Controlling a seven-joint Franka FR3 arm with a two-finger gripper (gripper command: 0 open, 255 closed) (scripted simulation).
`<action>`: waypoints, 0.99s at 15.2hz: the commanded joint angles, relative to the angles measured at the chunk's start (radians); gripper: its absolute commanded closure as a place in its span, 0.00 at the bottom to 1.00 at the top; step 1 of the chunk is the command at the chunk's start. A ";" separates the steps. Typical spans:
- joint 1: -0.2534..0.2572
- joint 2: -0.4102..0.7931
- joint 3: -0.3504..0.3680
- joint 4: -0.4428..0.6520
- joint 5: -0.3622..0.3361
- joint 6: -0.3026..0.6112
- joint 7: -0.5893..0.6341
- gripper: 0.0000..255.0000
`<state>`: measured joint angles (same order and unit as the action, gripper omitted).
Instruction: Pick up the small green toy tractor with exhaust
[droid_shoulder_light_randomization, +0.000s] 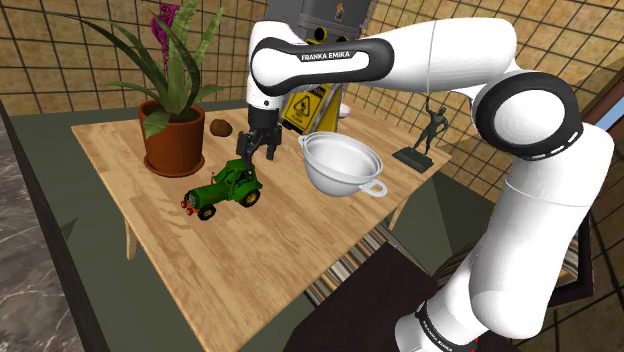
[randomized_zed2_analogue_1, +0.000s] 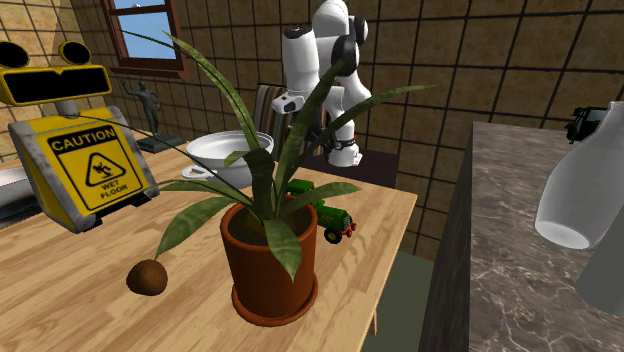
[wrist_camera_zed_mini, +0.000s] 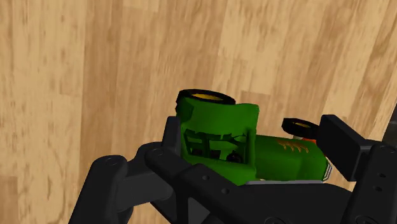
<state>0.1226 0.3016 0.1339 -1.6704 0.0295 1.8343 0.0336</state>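
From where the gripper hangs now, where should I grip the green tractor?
Probably the cab, from straight above: it is the upright green tractor's tallest part, boxy and flat-sided, and the open gripper hangs just over it.

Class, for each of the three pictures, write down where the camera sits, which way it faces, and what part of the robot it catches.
Shoulder view: beside the stand, looking down across the wooden table at the green tractor; the white arm and tool show.
Second exterior view: across the table, behind the potted plant, facing the arm.
Wrist view: on the hand, looking down at the tractor between the open black fingers.
All three share the tractor.
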 joint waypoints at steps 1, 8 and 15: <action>0.014 0.074 0.006 0.087 -0.015 -0.006 -0.003 0.00; 0.080 0.397 0.014 0.534 -0.072 -0.108 -0.022 0.00; 0.098 0.498 0.012 0.626 -0.085 -0.093 -0.030 0.00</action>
<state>0.2206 0.7952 0.1461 -1.0394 -0.0551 1.7312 0.0037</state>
